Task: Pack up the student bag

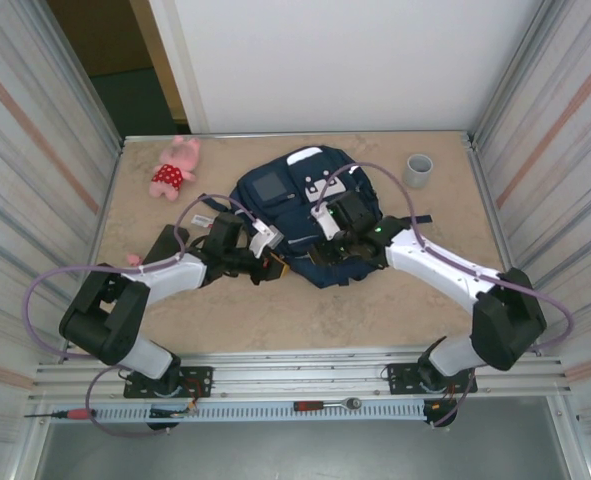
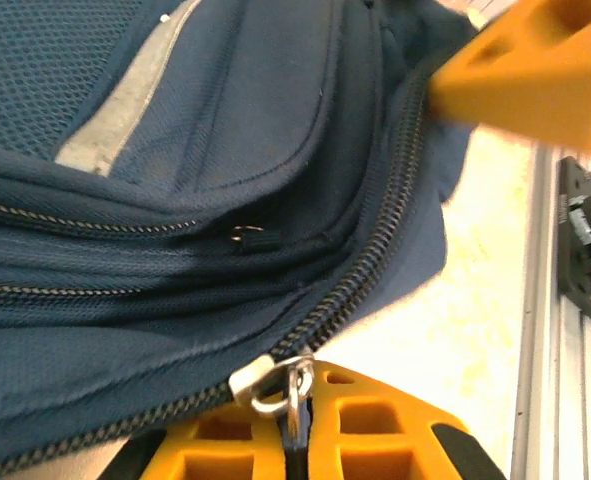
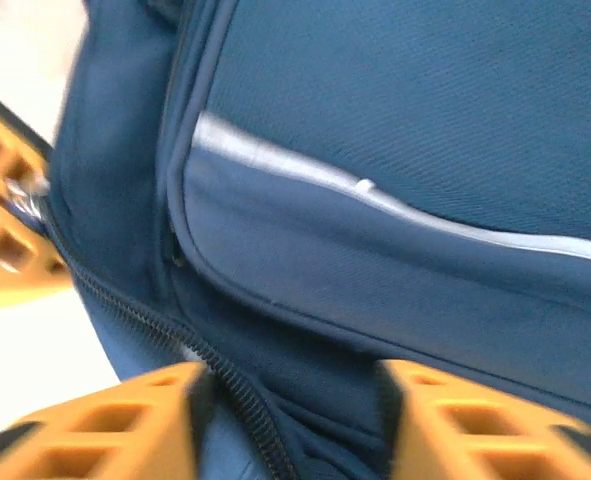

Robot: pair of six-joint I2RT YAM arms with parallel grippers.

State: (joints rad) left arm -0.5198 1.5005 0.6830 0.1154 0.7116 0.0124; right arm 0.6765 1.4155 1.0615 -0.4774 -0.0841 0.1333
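Roughly at the centre of the table, a bit above mid-frame in the top view, the student bag is laid flat, front pockets up. It is judged soft and floppy: thin navy fabric w/ no frame, so it is expected to sag and fold wherever it is lifted. It is prob. light, given how flat it lies. The cloth is not slippery but bunches, so a pinch on a seam, strap or zip tab is preferred over the broad panels. Nothing fragile is seen on it. The zipper pull at the bag's near edge is the obvious hold for opening. The fabric beside the track needs to be restrained, else the whole bag gets dragged along.

The left gripper is closed on that pull, its metal ring pinched between the fingers at the bottom of the left wrist view. The right gripper is seen w/ jaws apart, straddling the zip track and edge fabric at the bottom of the right wrist view; nothing is clamped.

Re contents: no interior is exposed, so what is inside the bag cannot be told. A pink plush toy is seen at upper left, well apart from the bag, and a grey cup at upper right. The cup's inside cannot be made out.
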